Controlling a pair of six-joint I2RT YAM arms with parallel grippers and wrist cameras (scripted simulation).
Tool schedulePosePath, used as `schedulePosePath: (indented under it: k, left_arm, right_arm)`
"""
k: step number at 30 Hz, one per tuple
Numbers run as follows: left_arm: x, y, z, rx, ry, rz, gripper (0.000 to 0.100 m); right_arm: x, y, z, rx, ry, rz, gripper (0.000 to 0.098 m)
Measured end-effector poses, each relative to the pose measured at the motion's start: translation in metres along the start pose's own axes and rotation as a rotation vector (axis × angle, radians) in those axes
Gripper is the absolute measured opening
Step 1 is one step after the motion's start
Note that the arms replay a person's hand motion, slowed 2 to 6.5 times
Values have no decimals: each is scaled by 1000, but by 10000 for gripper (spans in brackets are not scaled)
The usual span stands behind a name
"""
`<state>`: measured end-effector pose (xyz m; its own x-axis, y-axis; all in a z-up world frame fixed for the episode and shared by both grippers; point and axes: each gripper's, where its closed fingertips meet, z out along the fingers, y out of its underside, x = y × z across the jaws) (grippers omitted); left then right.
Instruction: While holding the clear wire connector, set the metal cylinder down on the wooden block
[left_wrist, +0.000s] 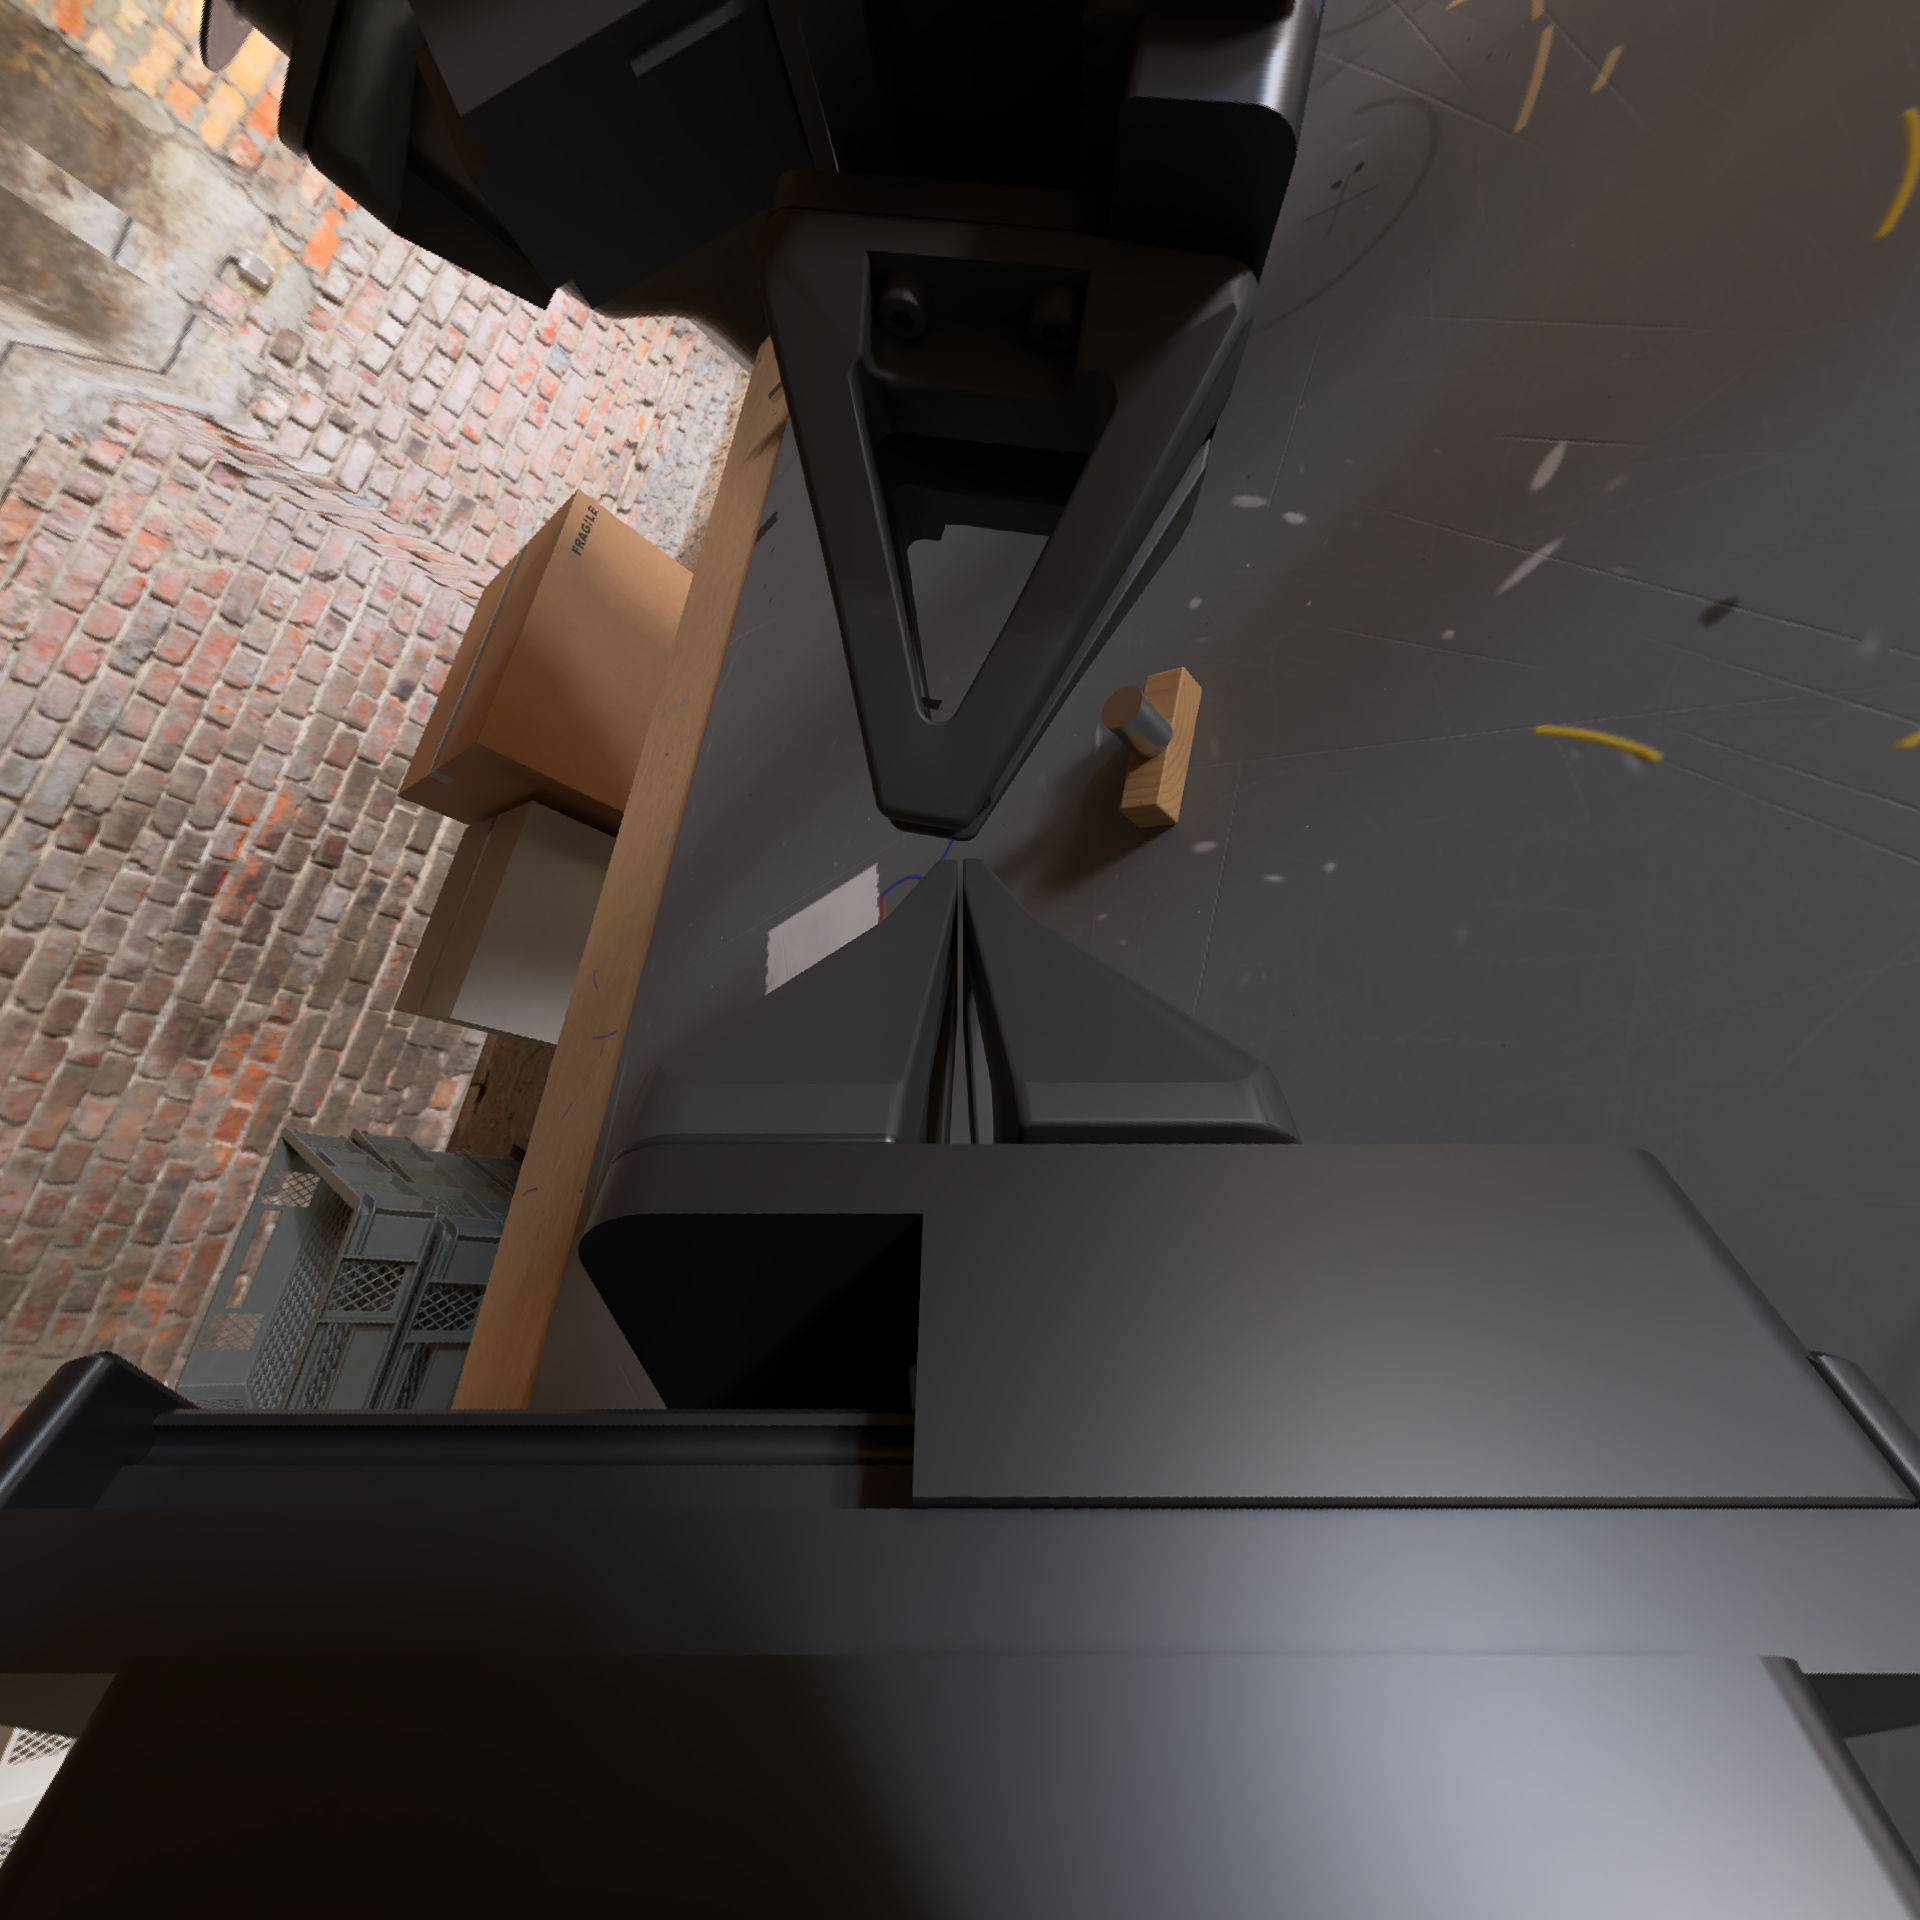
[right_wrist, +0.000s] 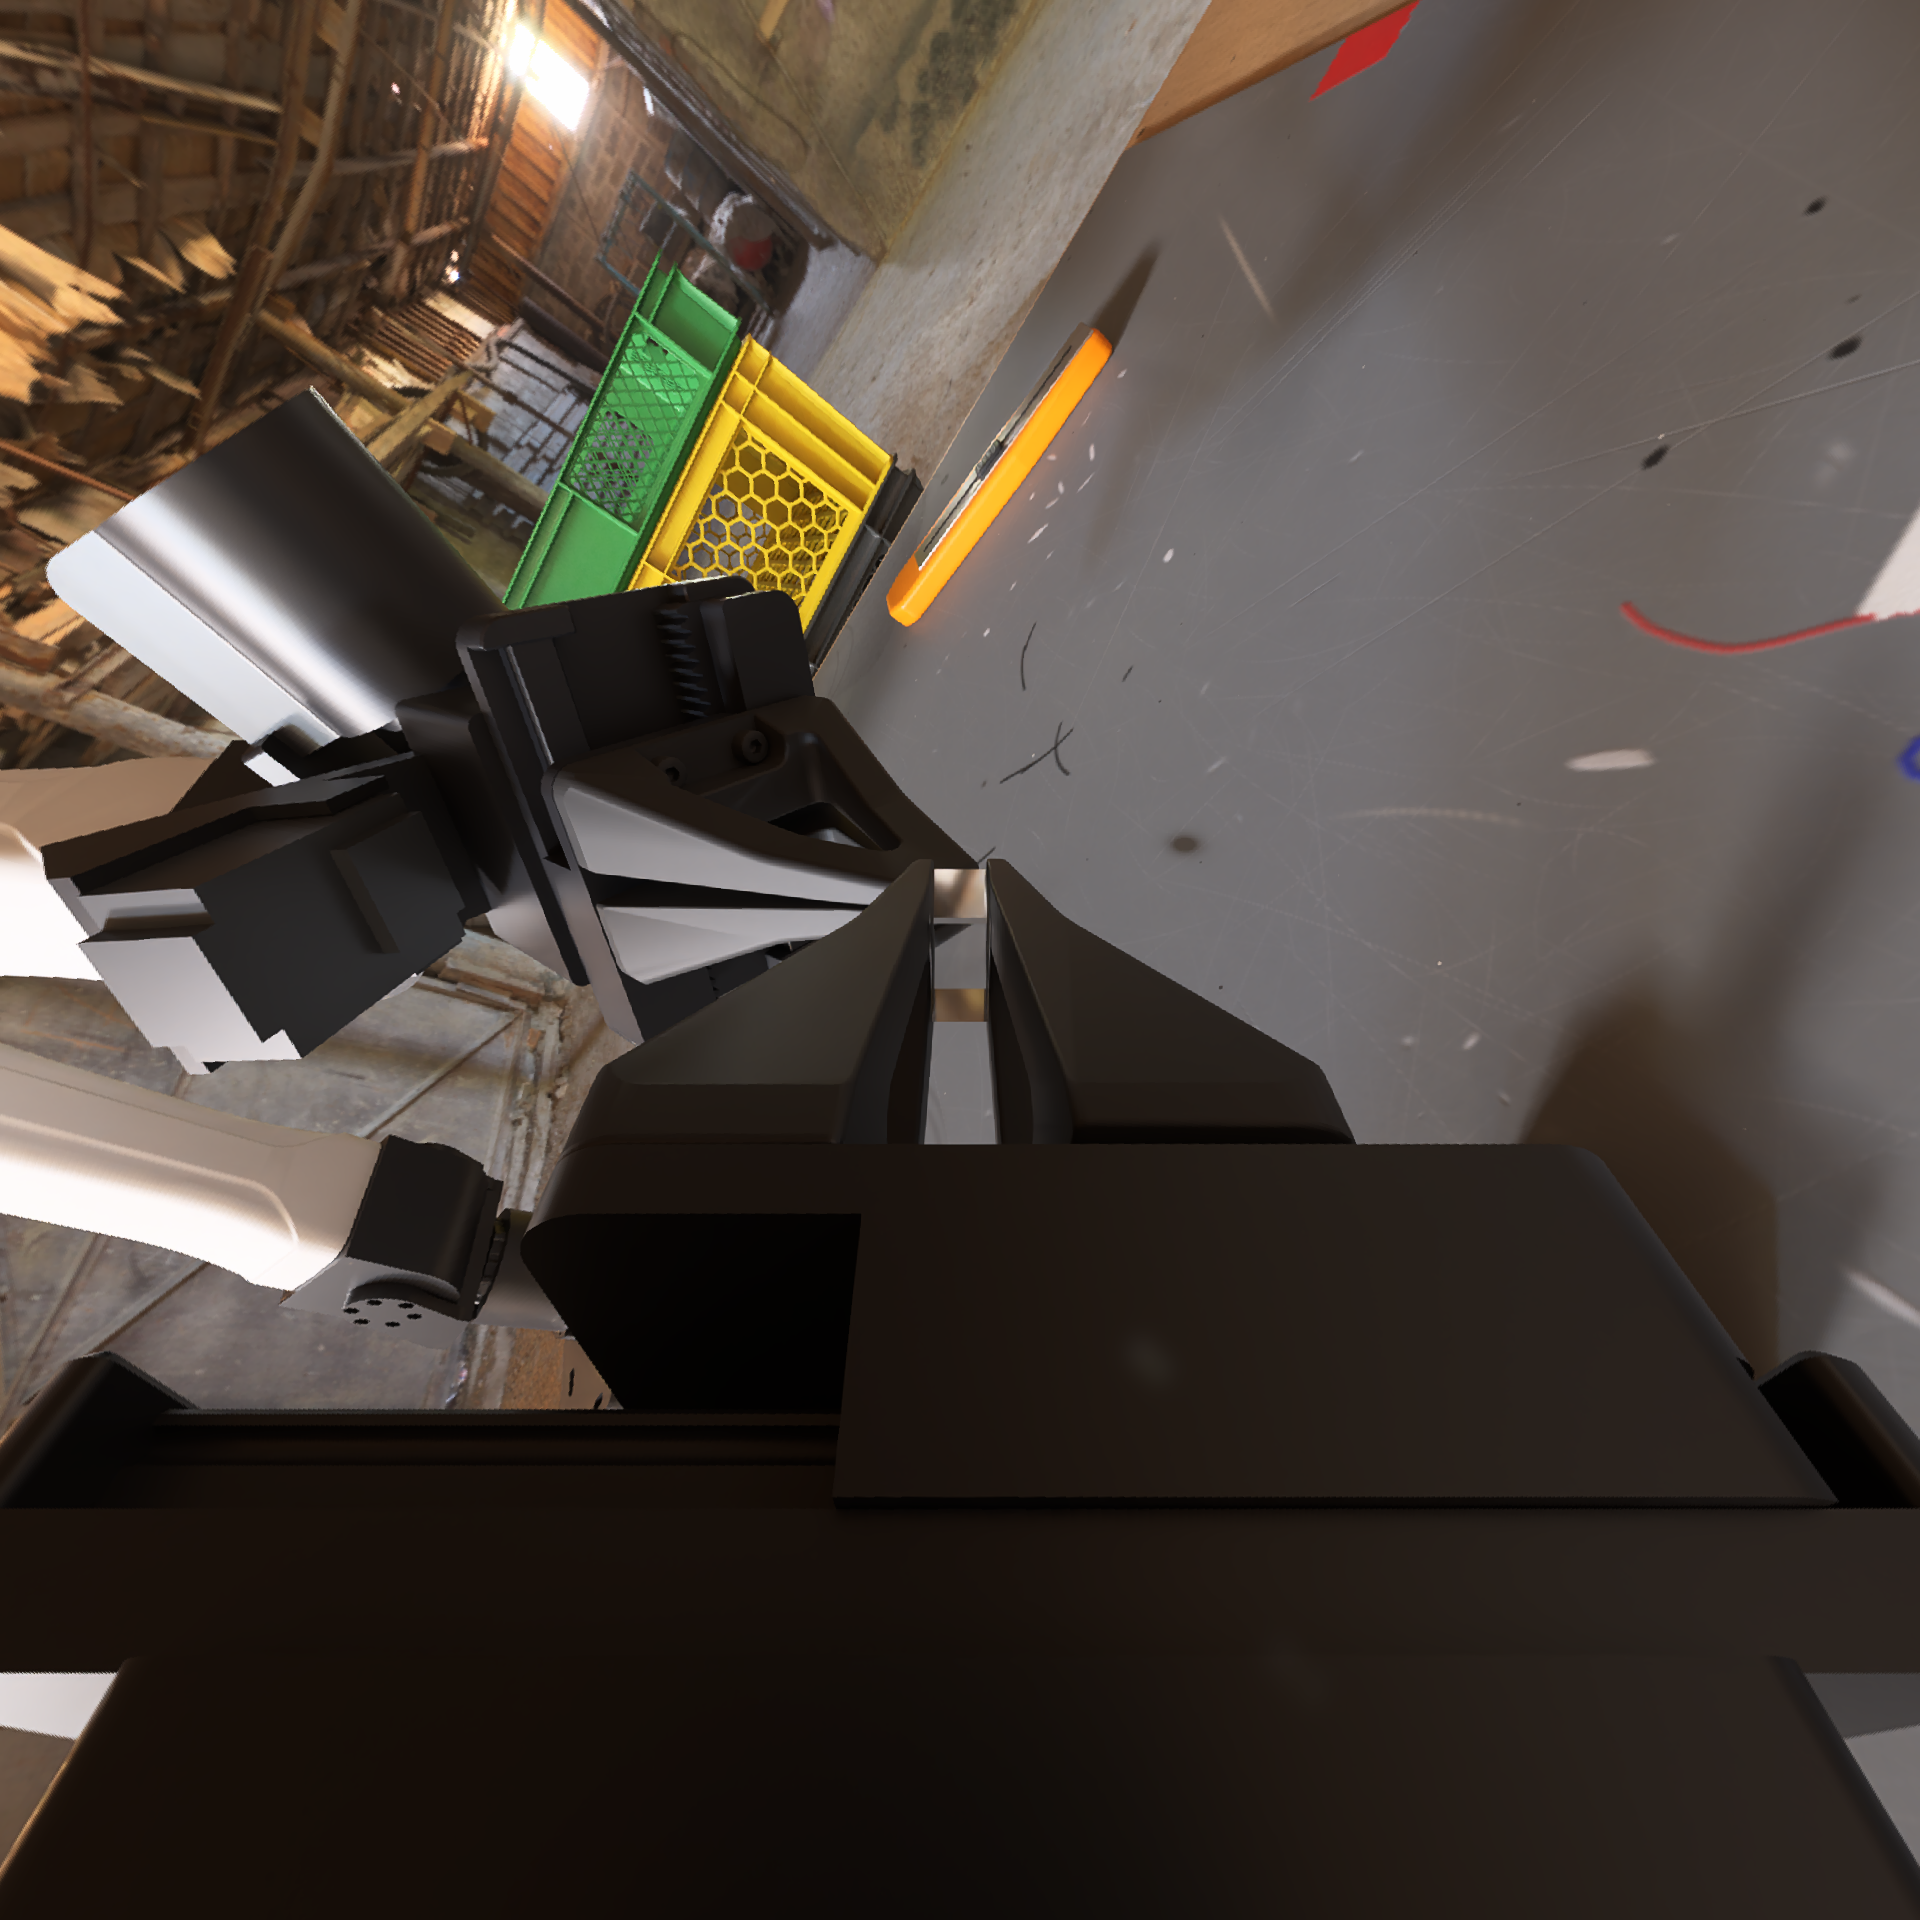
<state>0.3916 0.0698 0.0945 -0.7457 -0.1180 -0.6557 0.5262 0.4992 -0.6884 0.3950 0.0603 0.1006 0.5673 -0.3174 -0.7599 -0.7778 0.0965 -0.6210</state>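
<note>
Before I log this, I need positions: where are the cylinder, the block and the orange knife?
Cylinder (left_wrist: 1141, 717): left wrist view, its side.
Block (left_wrist: 1164, 758): left wrist view, its long face.
Knife (right_wrist: 1003, 478): right wrist view, its body.

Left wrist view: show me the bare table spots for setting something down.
Bare dark table lies right of the wooden block, which carries the metal cylinder. It is crowded between the white paper patch, the shut left gripper and the right gripper.
</note>
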Motion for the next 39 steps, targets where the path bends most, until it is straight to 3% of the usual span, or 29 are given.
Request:
schedulePosePath:
  k: [15,39]
  left_arm:
    - [2,-1,1,0,6,4,9]
    - [5,-1,3,-35,5,-5,9]
  right_arm:
    - [2,3,1,-12,0,7,82]
    - [9,5,0,-29,72,-36,82]
